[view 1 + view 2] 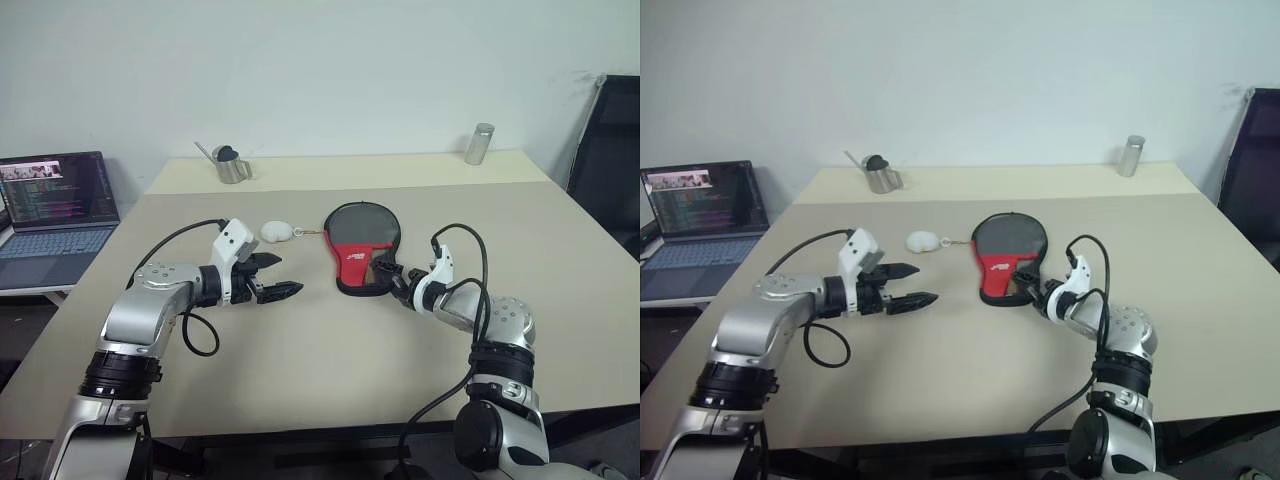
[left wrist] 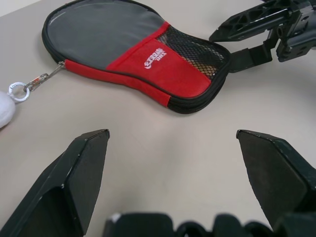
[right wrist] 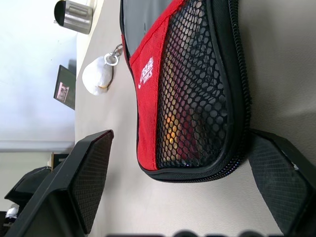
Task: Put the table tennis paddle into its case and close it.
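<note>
Reaching in over the near part of the smooth beige table [image 1: 330, 370], matte and bare here: left gripper [image 1: 272, 277] hovering with its two tapered black fingers spread apart, holding nothing. Lying just beyond, a small white lumpy ball [image 1: 276, 231] clipped by a metal ring to the zip pull. Resting flat at the middle, the soft paddle-shaped case [image 1: 361, 246], dark smooth upper face, red fabric lower part with a white logo and coarse black mesh, zip running closed around the edge. Glimmering through the mesh, red and yellow of the paddle handle [image 3: 174, 123], tucked inside. Straddling the narrow case end, right gripper [image 1: 388, 272], ribbed pads wide apart, gripping nothing.
</note>
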You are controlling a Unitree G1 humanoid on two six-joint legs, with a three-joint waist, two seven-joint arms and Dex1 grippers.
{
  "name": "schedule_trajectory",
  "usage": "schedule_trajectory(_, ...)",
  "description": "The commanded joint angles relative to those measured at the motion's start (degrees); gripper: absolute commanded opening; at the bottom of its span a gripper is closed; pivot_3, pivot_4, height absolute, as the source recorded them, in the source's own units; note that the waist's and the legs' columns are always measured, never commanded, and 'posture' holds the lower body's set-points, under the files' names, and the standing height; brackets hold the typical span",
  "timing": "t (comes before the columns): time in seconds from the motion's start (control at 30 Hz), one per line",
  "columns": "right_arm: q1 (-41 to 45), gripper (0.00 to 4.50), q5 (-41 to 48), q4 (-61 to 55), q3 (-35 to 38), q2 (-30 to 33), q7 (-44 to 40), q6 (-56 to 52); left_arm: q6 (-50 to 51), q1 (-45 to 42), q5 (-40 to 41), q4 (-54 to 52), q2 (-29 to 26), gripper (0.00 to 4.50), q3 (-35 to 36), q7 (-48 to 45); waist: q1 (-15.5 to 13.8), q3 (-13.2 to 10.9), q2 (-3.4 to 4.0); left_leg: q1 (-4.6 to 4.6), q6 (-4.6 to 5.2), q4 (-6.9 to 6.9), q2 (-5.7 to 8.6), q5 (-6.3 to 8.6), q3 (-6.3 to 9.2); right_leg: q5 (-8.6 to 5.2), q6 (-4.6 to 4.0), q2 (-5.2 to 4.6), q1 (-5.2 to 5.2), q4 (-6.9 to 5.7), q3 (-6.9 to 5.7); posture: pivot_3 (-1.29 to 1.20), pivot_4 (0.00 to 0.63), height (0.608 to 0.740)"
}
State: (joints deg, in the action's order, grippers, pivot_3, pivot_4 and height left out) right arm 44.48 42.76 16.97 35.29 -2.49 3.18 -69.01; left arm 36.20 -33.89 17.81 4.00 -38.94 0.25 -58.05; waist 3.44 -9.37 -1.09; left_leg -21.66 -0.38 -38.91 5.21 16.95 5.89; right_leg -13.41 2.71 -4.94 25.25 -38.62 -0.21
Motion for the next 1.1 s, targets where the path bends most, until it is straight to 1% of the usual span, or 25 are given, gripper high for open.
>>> schedule_trajectory(0.03,0.7,4.32,-0.54,3.99,-1.51,-0.09,-0.6,2.95,-0.47,-0.45,0.41,-2.11,-0.78,4.5,0.12,0.15,0.02,0.01,-0.01,0.09,0.03,0.0,0.0,0.01,-0.02,0.0,0.0,0.01,-0.05,-0.05,0.04,0.0,0.15,0.74)
schedule_trajectory(0.1,0.45,3.88,-0.81,5.11,-2.14,0.37,-0.75,3.91,-0.53,-0.6,0.33,-2.0,-0.72,4.5,0.04,0.22,0.02,0.01,-0.01,0.3,0.17,0.02,0.0,0.09,-0.09,0.0,-0.01,0.03,-0.18,-0.17,0.12,0.0,0.15,0.74)
schedule_trajectory(0.13,0.31,3.58,-0.97,5.59,-2.34,0.57,-0.64,4.35,-0.58,-0.62,0.3,-2.01,-0.73,4.5,0.01,0.21,0.02,0.01,-0.01,0.41,0.18,0.02,0.0,0.1,-0.12,0.0,-0.01,0.04,-0.27,-0.2,0.15,0.0,0.15,0.74)
schedule_trajectory(0.23,-0.02,2.44,-1.6,6.84,-2.64,1.19,-0.12,5.36,-0.86,-0.64,0.14,-1.9,-0.72,4.5,-0.1,0.18,0.01,0.0,-0.01,0.8,0.2,0.08,-0.02,0.11,-0.14,-0.02,-0.01,0.09,-0.65,-0.21,0.2,0.0,0.15,0.74)
schedule_trajectory(0.37,-0.87,1.01,-1.4,6.78,-3.34,1.77,-0.11,4.89,-1.49,-0.77,-0.25,-1.27,-0.72,4.5,-0.42,0.06,0.01,0.01,-0.01,0.83,0.2,0.08,-0.03,0.12,-0.13,-0.02,-0.01,0.11,-0.71,-0.14,0.21,0.0,0.15,0.74)
schedule_trajectory(0.47,-1.75,0.03,-0.98,5.81,-4.06,1.87,0.1,3.81,-1.75,-0.96,-0.25,-0.89,-0.83,4.5,-0.62,-0.02,0.0,0.04,-0.07,0.89,0.2,0.09,-0.08,0.12,-0.09,-0.02,-0.01,0.13,-0.84,-0.03,0.17,0.0,0.15,0.74)
schedule_trajectory(0.6,-4.12,0.03,0.22,1.7,-5.77,1.84,-0.4,-0.98,-2.17,-1.42,-0.45,-0.12,-0.79,4.5,-1.08,-0.31,-0.35,0.04,-0.07,0.93,0.21,0.09,-0.07,0.12,0.06,-0.02,-0.01,0.13,-0.96,0.04,0.04,0.0,0.15,0.74)
schedule_trajectory(0.8,-11.12,0.03,4.3,-10.19,-10.42,3.88,-3.95,-15.03,-2.8,-2.27,-0.84,1.26,-1.12,4.5,-2.24,-1.37,-0.77,0.05,-0.06,0.75,0.18,0.24,-0.16,0.13,0.31,-0.04,-0.04,0.17,-1.04,0.61,-0.26,0.0,0.15,0.74)
schedule_trajectory(0.93,-15.34,0.03,6.25,-17.45,-10.68,5.4,-5.35,-22.41,-3.04,-3.07,-1.31,2.21,-1.22,4.5,-2.64,-2.13,-0.99,0.05,-0.07,0.73,0.16,0.56,-0.16,0.14,0.26,-0.05,-0.02,0.16,-1.04,0.98,-0.25,0.0,0.15,0.74)
schedule_trajectory(1.1,-24.31,0.03,16.15,-25.23,-15.11,10.85,-6.37,-23.49,-3.34,-3.68,-1.75,3.27,-1.36,4.5,-3.6,-3.23,-1.61,0.07,-0.08,0.73,0.08,0.98,-0.28,0.09,0.28,-0.06,-0.01,0.22,-1.07,1.46,-0.34,0.0,0.15,0.74)
